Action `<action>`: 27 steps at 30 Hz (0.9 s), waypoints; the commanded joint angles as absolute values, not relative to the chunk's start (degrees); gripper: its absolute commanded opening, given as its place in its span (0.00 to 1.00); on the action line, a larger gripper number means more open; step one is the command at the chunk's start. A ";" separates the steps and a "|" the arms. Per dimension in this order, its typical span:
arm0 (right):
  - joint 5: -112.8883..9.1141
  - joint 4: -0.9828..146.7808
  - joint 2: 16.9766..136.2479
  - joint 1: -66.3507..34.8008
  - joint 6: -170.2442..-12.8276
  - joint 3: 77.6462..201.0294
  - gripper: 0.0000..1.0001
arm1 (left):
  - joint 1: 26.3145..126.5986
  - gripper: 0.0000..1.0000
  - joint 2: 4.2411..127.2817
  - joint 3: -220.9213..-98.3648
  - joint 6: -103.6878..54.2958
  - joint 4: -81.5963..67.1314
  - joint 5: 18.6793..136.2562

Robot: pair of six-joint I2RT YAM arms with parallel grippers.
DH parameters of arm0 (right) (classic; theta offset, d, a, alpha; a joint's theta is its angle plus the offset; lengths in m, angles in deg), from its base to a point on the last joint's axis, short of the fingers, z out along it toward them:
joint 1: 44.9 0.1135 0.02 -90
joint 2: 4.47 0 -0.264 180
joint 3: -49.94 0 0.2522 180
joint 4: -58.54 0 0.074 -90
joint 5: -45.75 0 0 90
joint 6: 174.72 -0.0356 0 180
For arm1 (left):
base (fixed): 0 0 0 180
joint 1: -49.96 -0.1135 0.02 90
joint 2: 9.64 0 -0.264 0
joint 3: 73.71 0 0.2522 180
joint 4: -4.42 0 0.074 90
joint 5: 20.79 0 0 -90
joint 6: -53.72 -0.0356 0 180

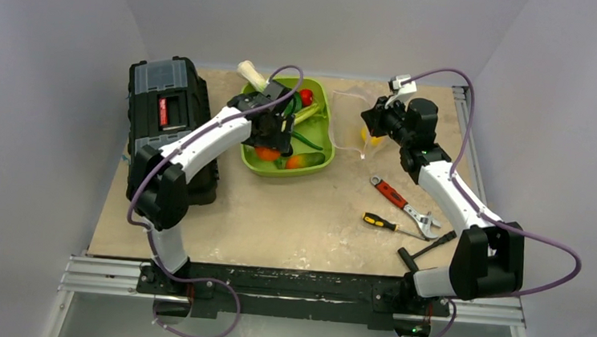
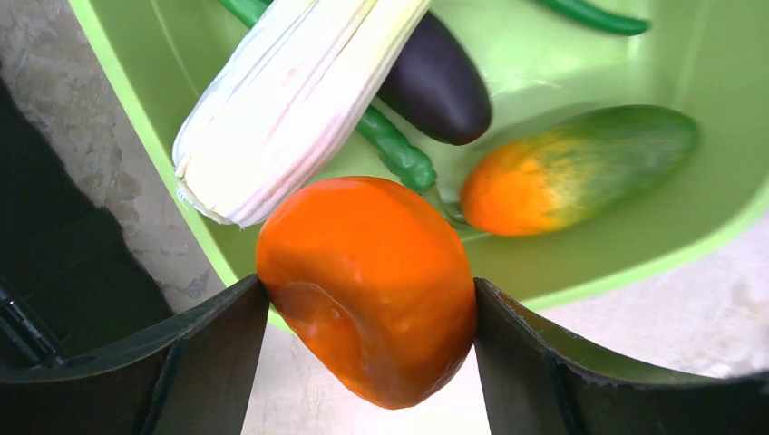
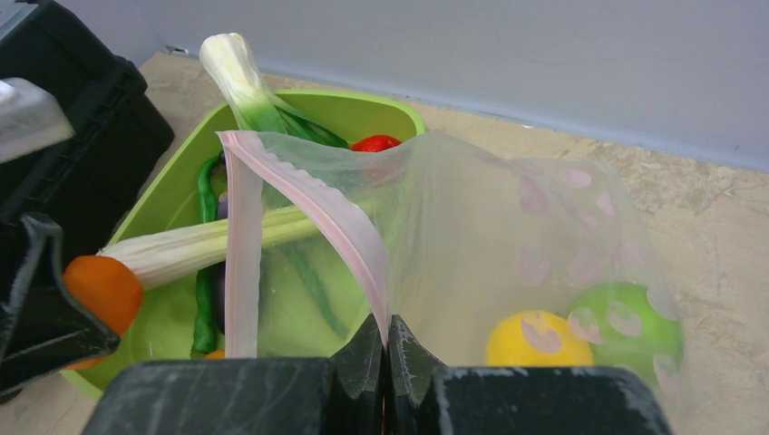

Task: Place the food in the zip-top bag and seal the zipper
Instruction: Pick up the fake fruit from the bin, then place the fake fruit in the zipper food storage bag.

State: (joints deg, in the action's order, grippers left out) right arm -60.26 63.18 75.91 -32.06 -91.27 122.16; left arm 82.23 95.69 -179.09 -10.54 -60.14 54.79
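Observation:
My left gripper is shut on a glossy orange fruit and holds it over the near rim of the green tray. The tray holds more food: a white leek, a dark eggplant and an orange-green mango. My right gripper is shut on the pink zipper of the clear zip-top bag and holds its mouth open toward the tray. A yellow piece and a green piece lie inside the bag.
A black toolbox stands left of the tray. A red-handled wrench, a yellow-black screwdriver and a black tool lie on the table at the right, near my right arm.

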 commanded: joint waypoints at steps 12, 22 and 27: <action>-61.65 59.84 75.08 -31.82 -91.93 122.59 0.00 | 82.30 0.28 80.92 -169.90 -0.21 -24.37 91.00; -62.64 59.53 73.95 -31.79 -92.42 122.27 0.00 | 85.91 0.29 92.43 -178.75 4.65 -13.12 94.55; -63.66 59.30 72.94 -31.81 -93.01 122.07 0.00 | 86.53 0.29 97.16 -182.70 6.14 -11.61 94.83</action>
State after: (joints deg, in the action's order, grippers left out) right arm -61.39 62.68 75.78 -32.06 -92.03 122.16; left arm 86.29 95.43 -177.86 3.80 -17.67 93.17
